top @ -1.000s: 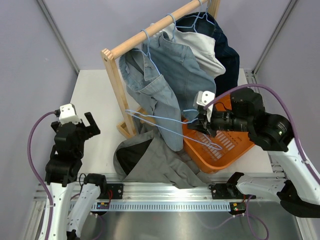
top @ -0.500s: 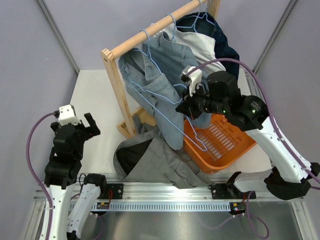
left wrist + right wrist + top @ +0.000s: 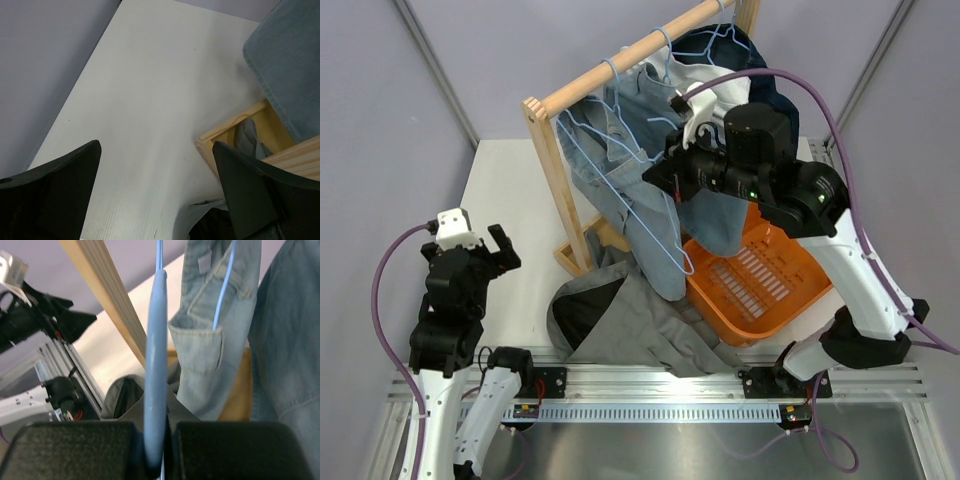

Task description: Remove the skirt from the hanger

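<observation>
Top external view: the skirt (image 3: 640,322) lies in a crumpled heap on the white surface (image 3: 510,185) at lower centre of the frame, dark inner side showing at its left, its right edge beside the orange basket (image 3: 775,290). It is well below the right gripper (image 3: 658,183), and to the right of the left gripper (image 3: 498,248) and apart from it. The hanger (image 3: 665,250) is raised in front of the denim garments (image 3: 640,130) under the wooden rail (image 3: 620,62). In the right wrist view the right jaws pinch its blue wire edge-on, with the skirt low in the frame behind it. The left jaws are spread over bare surface.
</observation>
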Motion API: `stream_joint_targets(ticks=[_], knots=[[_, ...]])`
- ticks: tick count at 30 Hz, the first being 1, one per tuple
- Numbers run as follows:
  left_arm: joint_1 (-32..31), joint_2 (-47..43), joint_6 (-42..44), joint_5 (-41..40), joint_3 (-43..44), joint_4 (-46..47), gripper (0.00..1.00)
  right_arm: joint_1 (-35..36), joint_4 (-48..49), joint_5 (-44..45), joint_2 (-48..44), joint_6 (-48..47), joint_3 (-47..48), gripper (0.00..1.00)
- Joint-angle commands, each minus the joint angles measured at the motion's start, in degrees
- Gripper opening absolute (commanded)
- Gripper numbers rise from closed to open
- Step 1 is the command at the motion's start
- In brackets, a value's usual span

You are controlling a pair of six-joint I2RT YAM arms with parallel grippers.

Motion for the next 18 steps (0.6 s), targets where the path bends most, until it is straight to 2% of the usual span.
stream_joint_targets(ticks=[1, 10, 18], knots=[[-0.11, 0.86, -0.66, 1.79, 1.76, 4.73, 0.99, 0.73, 0.31, 1.08, 4.53, 2.01, 8.07, 0.0], [-0.2, 1.39, -1.01, 2.76, 2.2, 6.14, 0.99, 1.26, 0.73, 2.04, 19.74, 0.44, 26.81, 0.0], [-0.11, 0.86, -1.19, 3.03, 1.67, 6.23, 0.99, 3.37, 8.47, 3.71, 24.32, -4.12, 28.14, 0.0]])
